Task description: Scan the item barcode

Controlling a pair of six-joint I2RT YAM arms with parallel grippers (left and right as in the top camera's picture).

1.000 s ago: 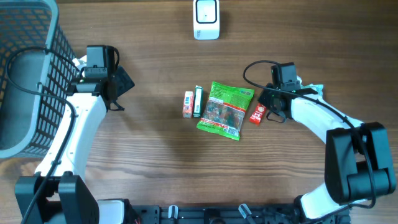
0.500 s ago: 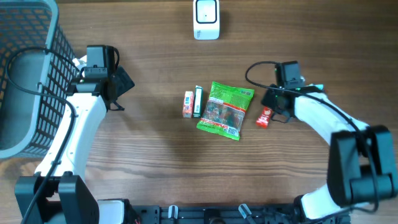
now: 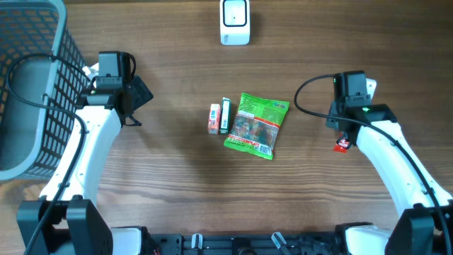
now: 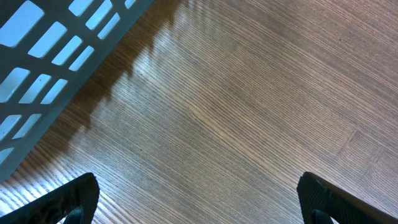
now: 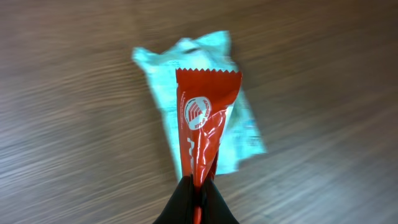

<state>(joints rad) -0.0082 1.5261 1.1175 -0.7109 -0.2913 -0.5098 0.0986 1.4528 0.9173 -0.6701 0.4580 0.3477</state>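
While the right tool (image 5: pixel 198 198) is clamped together on one crimped end of the red sachet (image 5: pixel 206 127), the rest of the sachet projects forward from the jaws, its serrated far edge uppermost in the right wrist view. Directly behind it in that view lies a pale teal packet (image 5: pixel 244 127) on the wood-grain worktop (image 3: pixel 177 177); contact between the two cannot be told. From overhead, the sachet shows at the right side of the worktop under the right wrist, well apart from the green bag (image 3: pixel 256 124) at the centre. Two small boxes (image 3: pixel 219 117) lie side by side just left of the bag. The white scanner (image 3: pixel 234 21) stands at the far edge, well apart from the sachet. The left tool (image 4: pixel 199 202) hangs over bare wood with its jaws wide apart, holding nothing, near the dark mesh basket (image 3: pixel 67 71) at the left.
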